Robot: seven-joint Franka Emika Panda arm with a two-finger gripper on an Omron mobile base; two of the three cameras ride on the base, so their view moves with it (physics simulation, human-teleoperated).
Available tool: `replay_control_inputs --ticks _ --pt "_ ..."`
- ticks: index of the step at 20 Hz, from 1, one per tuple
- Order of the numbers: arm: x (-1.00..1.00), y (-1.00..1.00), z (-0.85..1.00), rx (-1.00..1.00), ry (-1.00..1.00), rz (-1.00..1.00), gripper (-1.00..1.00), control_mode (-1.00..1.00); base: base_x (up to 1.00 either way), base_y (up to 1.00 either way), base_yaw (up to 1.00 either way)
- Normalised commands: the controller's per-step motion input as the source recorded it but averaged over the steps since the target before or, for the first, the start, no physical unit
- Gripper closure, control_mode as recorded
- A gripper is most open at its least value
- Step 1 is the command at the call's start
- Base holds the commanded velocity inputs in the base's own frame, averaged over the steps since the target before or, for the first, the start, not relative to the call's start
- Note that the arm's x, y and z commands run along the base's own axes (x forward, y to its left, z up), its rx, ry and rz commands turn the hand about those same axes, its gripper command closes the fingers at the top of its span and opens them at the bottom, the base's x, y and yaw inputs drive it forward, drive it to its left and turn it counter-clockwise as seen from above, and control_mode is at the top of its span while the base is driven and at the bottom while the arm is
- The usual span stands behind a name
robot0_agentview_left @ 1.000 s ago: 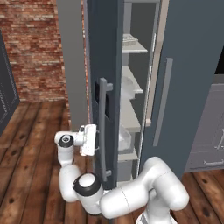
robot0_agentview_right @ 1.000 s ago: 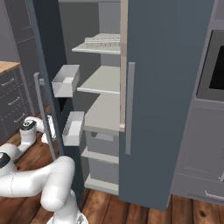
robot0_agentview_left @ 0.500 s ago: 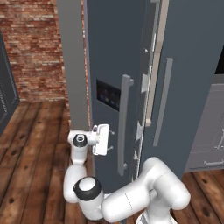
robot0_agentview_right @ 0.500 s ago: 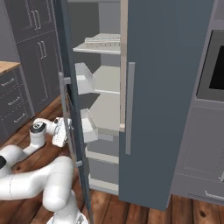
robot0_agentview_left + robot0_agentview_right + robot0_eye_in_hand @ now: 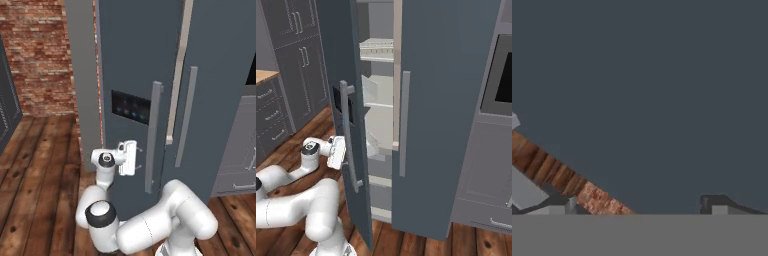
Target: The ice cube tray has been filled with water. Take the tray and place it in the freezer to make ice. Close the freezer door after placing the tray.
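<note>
Your gripper (image 5: 139, 159) was pressed up to the outer face of the freezer door (image 5: 127, 75), low down, below the dark control display (image 5: 131, 106) and just left of the long grey handle (image 5: 152, 135). Its fingers (image 5: 138, 150) were spread wide and held nothing. From your right base view, the door (image 5: 338, 75) stood partly ajar, leaving a narrow gap into the freezer (image 5: 378, 115). The ice cube tray (image 5: 376, 48) lay flat on an upper shelf (image 5: 377, 56) inside. Your hand view faced the slate-blue door panel (image 5: 642, 90) close up, with a strip of wooden floor (image 5: 557, 175) crossing its lower left.
</note>
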Motion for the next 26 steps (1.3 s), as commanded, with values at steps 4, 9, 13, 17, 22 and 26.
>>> replay_control_inputs --ticks 4,9,13,17,22,26 --pt "0.43 -0.48 0.00 0.00 -0.01 0.02 -1.00 -1.00 0.00 0.00 0.00" --pt "0.63 -0.58 0.00 0.04 0.00 0.08 -1.00 -1.00 0.00 0.00 0.00" --pt "0.72 -0.72 0.00 0.11 0.01 0.22 -1.00 -1.00 0.00 0.00 0.00" --pt "0.71 -0.95 0.00 0.18 0.00 0.40 -1.00 -1.00 0.00 0.00 0.00" --pt "0.61 -0.97 0.00 0.17 0.00 0.50 -1.00 -1.00 0.00 0.00 0.00" --pt "0.59 -0.89 0.00 0.17 0.01 0.53 -1.00 -1.00 0.00 0.00 0.00"
